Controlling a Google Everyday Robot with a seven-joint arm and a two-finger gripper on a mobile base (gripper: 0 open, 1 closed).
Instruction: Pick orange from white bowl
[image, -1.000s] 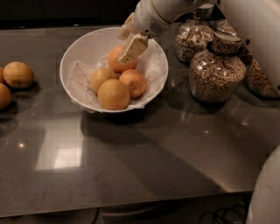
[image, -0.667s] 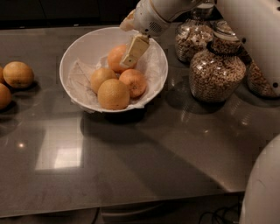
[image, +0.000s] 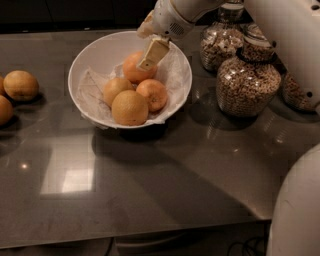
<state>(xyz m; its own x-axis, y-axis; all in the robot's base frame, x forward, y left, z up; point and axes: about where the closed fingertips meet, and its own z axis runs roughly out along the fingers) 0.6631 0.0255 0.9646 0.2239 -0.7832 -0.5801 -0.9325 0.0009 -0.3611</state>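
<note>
At the back of the white bowl (image: 95, 52), near the far edge of the worktop (image: 165, 175), the orange (image: 131, 71) has not gone up. The gripper (image: 146, 64) stays right on it, barely moved. I cannot tell if it has hold, so the pick is not done.

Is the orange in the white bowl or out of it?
In: the orange lies inside the white bowl, the gripper at its top.

one view | high, facing down at counter (image: 175, 175) | near, perhaps head-mounted | claw (image: 150, 56) at white bowl (image: 100, 54)
</note>
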